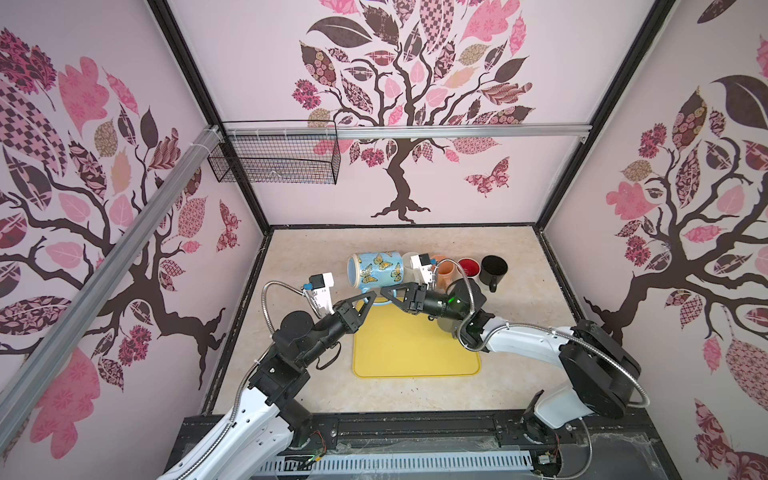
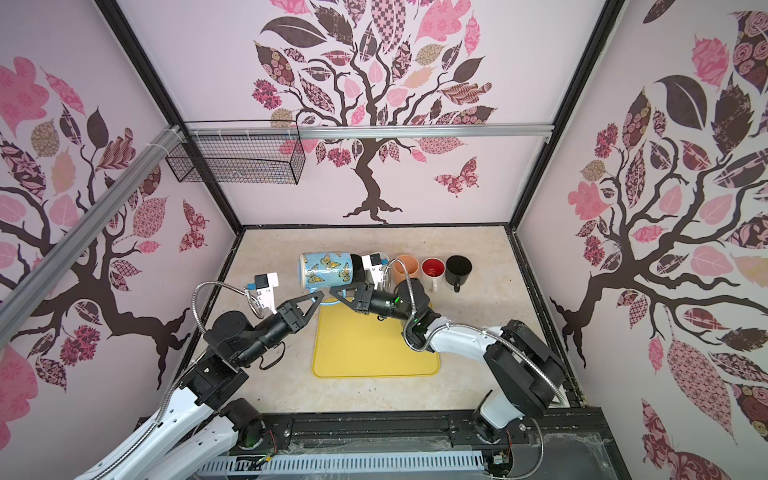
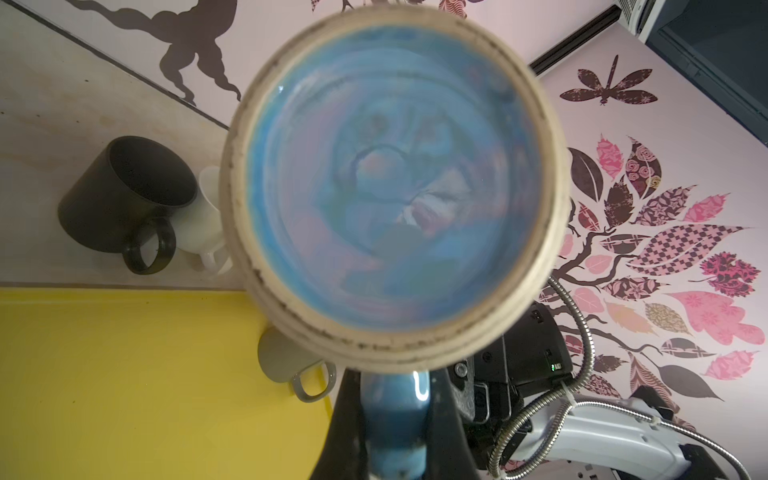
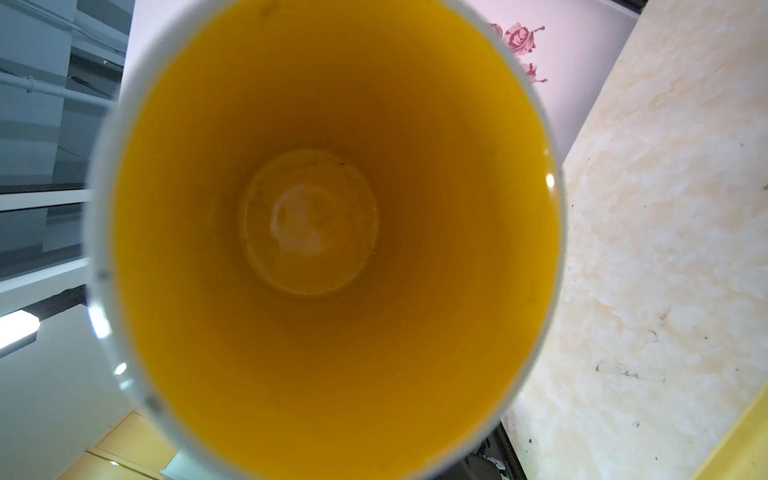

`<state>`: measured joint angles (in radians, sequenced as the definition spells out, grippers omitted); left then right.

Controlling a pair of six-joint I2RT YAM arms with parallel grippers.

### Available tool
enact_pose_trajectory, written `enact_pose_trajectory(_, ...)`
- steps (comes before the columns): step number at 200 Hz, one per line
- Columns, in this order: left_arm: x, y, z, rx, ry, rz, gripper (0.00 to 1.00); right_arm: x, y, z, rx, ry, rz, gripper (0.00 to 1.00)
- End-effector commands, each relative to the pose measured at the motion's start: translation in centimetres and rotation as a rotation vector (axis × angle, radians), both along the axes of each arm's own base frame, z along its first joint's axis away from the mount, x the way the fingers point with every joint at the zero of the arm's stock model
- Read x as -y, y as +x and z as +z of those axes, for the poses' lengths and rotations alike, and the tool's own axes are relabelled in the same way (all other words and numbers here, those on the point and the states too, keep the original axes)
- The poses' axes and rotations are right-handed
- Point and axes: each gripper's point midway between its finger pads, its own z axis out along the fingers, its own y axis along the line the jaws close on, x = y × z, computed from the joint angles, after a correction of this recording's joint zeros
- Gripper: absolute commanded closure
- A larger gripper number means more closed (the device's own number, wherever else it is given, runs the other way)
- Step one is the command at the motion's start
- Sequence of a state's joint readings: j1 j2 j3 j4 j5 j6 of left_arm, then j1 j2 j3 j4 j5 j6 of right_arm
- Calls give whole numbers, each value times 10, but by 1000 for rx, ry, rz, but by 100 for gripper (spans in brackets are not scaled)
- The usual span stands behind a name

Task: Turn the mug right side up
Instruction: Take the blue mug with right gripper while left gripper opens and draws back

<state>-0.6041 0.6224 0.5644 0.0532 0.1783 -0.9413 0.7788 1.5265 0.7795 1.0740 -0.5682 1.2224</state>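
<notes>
Mug [image 1: 376, 269] held sideways, its handle [image 3: 395, 415] clamped in left pincer [image 1: 370, 296]

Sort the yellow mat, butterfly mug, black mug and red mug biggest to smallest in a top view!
1. yellow mat
2. butterfly mug
3. black mug and red mug: too alike to rank

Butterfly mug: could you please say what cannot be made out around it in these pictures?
1. Whether the right gripper holds the butterfly mug: too small in both top views; the mug's inside fills the right wrist view.
2. Grey mug: partly hidden by the butterfly mug in the left wrist view.
</notes>
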Motion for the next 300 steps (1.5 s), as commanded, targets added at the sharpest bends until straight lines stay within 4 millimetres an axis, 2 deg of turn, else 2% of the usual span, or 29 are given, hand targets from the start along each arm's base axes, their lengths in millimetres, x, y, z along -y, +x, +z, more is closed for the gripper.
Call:
enact_pose_trajectory(1,-1,-4,30,150,34,0,100,11,-4,56,92,112,-17,100)
enact_pose_trajectory(37,8,-1,22,135,39,-37,100,11,-4,57,110,105,-17,100)
enact_pose_trajectory(62,16,-1,8,107,41,-76,100,12,-3,63,128,114,-32,100)
enact_pose_trajectory(68,16,-1,14,134,21,-79,100,13,-2,66,131,117,-41,100)
enact_pose_trajectory(114,19,-3,11,162,2,-94,100,11,8,77,153,110,-89,99)
enact_pose_trajectory(165,20,-5,6,151,-3,-109,100,13,8,94,181,170,-92,87)
enact_pose_trajectory(176,20,-4,5,146,-2,-109,100,12,9,96,187,170,-93,92)
enact_pose_trajectory(182,21,-4,3,143,1,-108,100,11,10,95,186,169,-93,100)
enact_pose_trajectory(209,17,3,-11,94,37,-70,100,0,17,93,157,113,-79,100)
enact_pose_trajectory(224,8,9,-29,26,119,-11,49,-4,24,90,161,45,-100,100)
enact_pose_trajectory(230,2,12,-36,-4,155,29,38,-6,27,86,159,2,-113,100)
enact_pose_trajectory(237,-6,15,-41,-23,199,68,18,-6,30,84,165,-42,-134,100)
enact_pose_trajectory(242,-10,16,-46,-41,235,86,9,-7,33,83,174,-70,-148,100)
enact_pose_trajectory(247,-15,16,-52,-62,269,107,5,-6,36,82,179,-94,-166,100)
enact_pose_trajectory(261,-30,17,-64,-106,349,170,4,-3,44,79,201,-155,-221,100)
enact_pose_trajectory(300,-61,5,-74,-118,426,268,4,-7,78,56,249,-416,-333,100)
